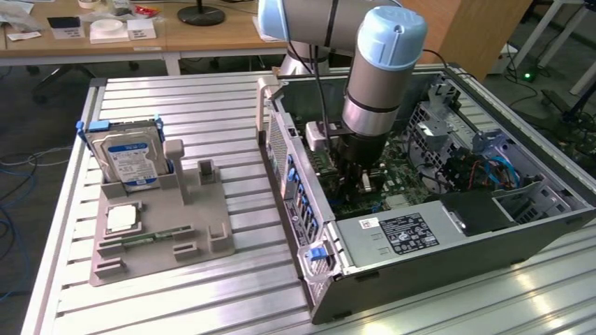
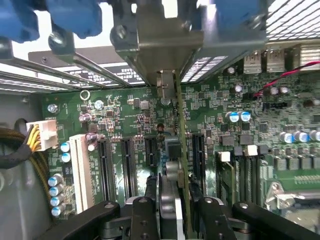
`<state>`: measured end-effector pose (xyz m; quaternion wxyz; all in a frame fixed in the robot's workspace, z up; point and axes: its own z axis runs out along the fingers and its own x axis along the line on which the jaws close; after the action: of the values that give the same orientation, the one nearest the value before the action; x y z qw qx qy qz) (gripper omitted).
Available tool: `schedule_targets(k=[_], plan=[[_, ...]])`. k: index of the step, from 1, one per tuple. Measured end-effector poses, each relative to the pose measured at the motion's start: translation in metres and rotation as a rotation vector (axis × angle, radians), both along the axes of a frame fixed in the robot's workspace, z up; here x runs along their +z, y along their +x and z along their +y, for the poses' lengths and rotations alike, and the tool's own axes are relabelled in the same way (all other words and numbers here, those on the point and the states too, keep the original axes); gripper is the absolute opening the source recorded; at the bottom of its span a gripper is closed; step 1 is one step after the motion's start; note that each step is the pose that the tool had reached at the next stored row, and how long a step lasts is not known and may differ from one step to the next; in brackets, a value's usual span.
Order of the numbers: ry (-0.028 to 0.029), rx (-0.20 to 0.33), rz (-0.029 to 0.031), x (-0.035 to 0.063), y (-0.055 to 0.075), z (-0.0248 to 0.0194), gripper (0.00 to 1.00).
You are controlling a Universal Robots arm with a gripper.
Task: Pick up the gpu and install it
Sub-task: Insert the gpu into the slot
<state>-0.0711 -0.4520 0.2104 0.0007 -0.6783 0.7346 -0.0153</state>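
You're down inside the open computer case (image 1: 437, 230) now, gripper (image 2: 175, 207) low over the green motherboard (image 2: 125, 120). The gpu (image 2: 181, 150) stands edge-on between your black fingers (image 2: 142, 215), its thin dark card lined up over an expansion slot (image 2: 195, 155), grey metal bracket (image 2: 167, 85) against the case's rear wall. Whether the jaws pinch it or stand just slack beside it, I can't tell. Keep the card dead upright and press evenly so the edge seats along the whole slot; the black slots (image 2: 106, 167) are narrow and unforgiving.
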Motion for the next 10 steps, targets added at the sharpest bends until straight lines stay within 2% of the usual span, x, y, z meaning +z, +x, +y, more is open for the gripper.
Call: schedule_targets(k=[10], plan=[[0.0001,0.000,-0.0021,0.0445,0.000,0.0000,0.37]])
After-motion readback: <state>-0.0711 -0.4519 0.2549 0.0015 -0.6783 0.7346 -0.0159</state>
